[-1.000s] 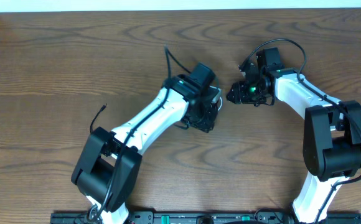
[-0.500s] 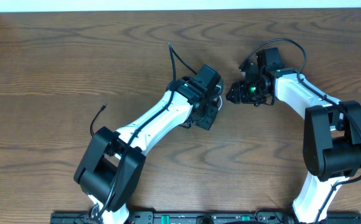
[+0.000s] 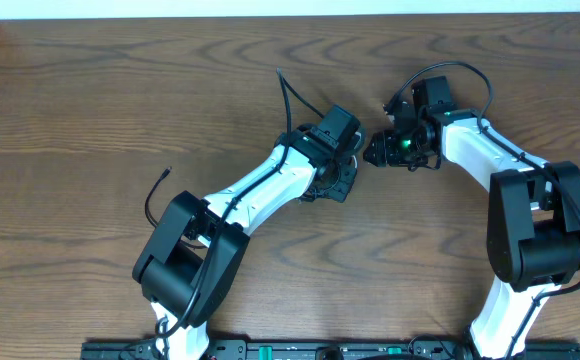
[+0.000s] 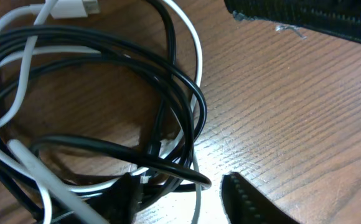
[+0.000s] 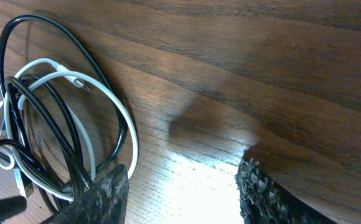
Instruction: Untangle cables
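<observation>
**Supervisor:** Report progress on the cables, starting from the near edge.

**Operator:** Nearest me, the left arm (image 3: 260, 185) and the right arm (image 3: 530, 225) rise from the near edge of the table (image 3: 90, 90). Further in, about mid-table and slightly toward the far edge, the left gripper (image 4: 274, 109) and the right gripper (image 5: 180, 193) face each other at close range. Most of the cables (image 4: 190, 87) lie under and between them, so I see almost nothing of them from overhead.

**Supervisor:** Jaw state?

**Operator:** Both claws stand moderately apart and hold nothing. On the left wrist view I see a black loop and a thin white cable between the fingers, with the bundle just beside them. On the right wrist view one fingertip (image 5: 99, 199) overlaps the edge of the bundle. I cannot tell whether it touches.

**Supervisor:** How much is done?

**Operator:** In my judgement, the heap is still tangled. The white cable (image 4: 31, 160) weaves through the black cables (image 5: 92, 61), and the loops cross over and under one another in a single heap. One black cord lies apart from the rest, by the left arm. Remaining procedure:
- Select one strand. I favour the white one, since its plug (image 4: 75, 7) lies exposed at the rim of the heap.
- Draw it clear.
- Repeat for each black cord in the heap.
</observation>
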